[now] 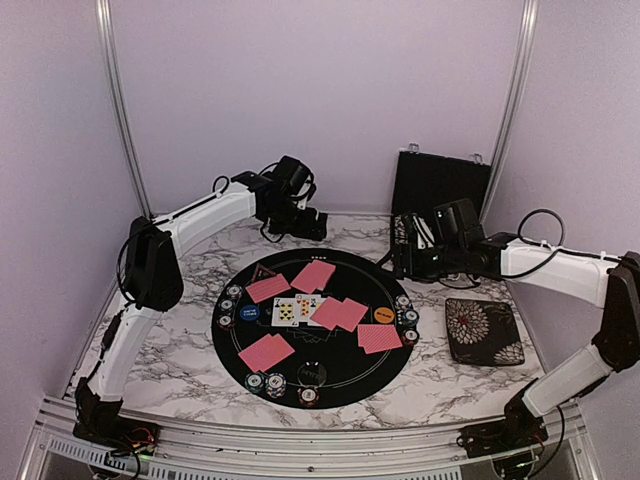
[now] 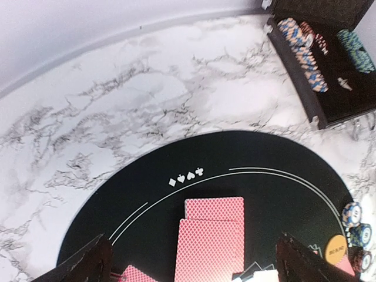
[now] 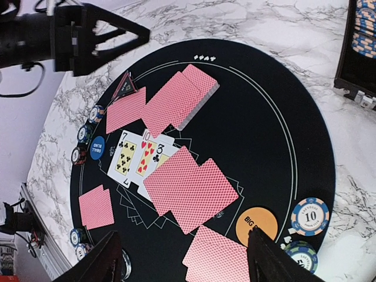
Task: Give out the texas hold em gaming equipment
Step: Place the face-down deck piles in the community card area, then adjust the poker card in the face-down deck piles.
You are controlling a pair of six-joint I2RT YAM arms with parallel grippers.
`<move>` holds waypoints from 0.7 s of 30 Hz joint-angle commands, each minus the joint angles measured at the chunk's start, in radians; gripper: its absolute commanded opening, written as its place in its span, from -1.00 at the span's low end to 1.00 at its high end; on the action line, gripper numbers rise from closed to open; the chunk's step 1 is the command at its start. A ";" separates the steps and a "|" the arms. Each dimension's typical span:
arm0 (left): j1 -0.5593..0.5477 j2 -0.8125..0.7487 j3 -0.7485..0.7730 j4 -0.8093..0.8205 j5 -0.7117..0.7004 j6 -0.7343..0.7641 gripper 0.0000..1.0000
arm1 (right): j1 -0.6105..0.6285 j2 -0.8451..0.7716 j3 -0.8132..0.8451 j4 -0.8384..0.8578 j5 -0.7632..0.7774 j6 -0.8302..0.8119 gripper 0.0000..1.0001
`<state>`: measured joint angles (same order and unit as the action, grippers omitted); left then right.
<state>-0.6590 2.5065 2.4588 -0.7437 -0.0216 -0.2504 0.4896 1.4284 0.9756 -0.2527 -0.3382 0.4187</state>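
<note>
Left gripper (image 2: 194, 239) is recorded wide open and empty above red-backed cards (image 2: 214, 211) at the 12 o'clock side of the mat (image 1: 350, 375). Right gripper (image 3: 183, 234) is likewise open, nothing held. Chip stacks (image 1: 407, 318) are noted at 3, 6 and 9 o'clock.

We count three face-up cards (image 3: 138, 155) mid-mat (image 1: 350, 378), five red-backed piles (image 1: 266, 352), nine chip stacks (image 1: 409, 318) in three trios, one blue button (image 1: 250, 314), one orange button (image 1: 383, 314), one case (image 1: 440, 180), one pad (image 1: 482, 330) and two arms (image 1: 215, 210).
</note>
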 commanded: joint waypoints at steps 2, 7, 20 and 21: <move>0.005 -0.223 -0.164 0.075 -0.034 0.018 0.98 | 0.026 -0.012 0.056 -0.019 0.101 -0.012 0.45; 0.014 -0.382 -0.371 0.106 -0.045 0.019 0.98 | 0.054 -0.001 0.078 -0.051 0.175 -0.020 0.47; -0.016 -0.470 -0.780 0.136 -0.107 0.063 0.45 | 0.067 -0.021 0.075 -0.069 0.225 0.002 0.44; -0.025 -0.458 -0.783 0.135 -0.108 0.065 0.40 | 0.067 -0.019 0.074 -0.069 0.225 0.003 0.43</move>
<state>-0.6548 2.0373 1.6855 -0.6231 -0.1009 -0.2146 0.5426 1.4284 1.0187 -0.3088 -0.1387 0.4156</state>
